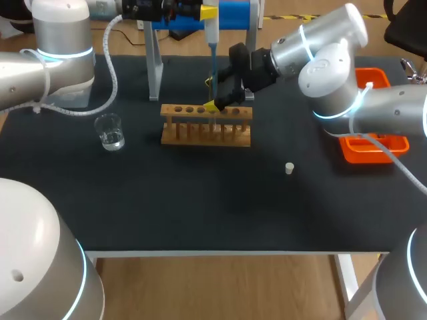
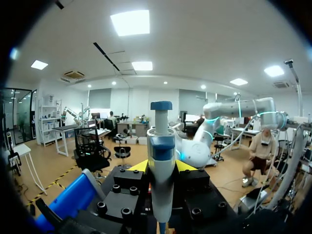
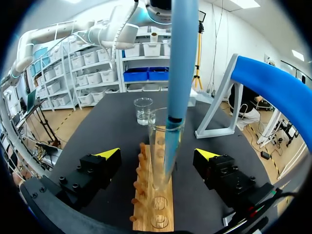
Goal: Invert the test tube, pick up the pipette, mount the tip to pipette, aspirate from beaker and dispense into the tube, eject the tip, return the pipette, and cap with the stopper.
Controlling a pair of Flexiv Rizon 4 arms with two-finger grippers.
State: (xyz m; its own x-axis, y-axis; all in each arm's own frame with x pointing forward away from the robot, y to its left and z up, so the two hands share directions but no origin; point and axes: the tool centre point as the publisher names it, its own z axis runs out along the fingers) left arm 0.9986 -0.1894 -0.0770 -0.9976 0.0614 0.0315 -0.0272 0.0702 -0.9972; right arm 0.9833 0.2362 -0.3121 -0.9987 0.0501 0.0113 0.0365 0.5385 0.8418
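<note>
Wooden and light brown, the test tube rack [image 1: 207, 127] stands in the middle of the black table [image 1: 200, 207], a bit toward the back. A clear glass test tube [image 3: 156, 146] stands straight up in one of the rack's holes with its open end on top. The left gripper [image 2: 162, 165] is up high over the rack, and its two yellow-tipped fingers squeeze the pipette [image 2: 161, 146] tight from both sides. The pipette is white and blue and hangs straight down. Its long thin blue end goes down into the mouth of the test tube. The right gripper [image 3: 157, 153] is low over the rack, close to the tube. Its fingers are spread wide, one on each side of the tube, and they do not touch the glass, so this gripper holds nothing. A small glass beaker [image 1: 110, 131] with a little clear water in it sits on the table to the left of the rack, well apart from it. A little white stopper [image 1: 289, 168] sits by itself on the table, in front of the rack and off to the right. An orange tray [image 1: 363, 152] sits at the right side of the table, partly hidden under the right arm. A stand [image 1: 155, 67] with grey legs and a blue top is at the back of the table, behind the rack.
</note>
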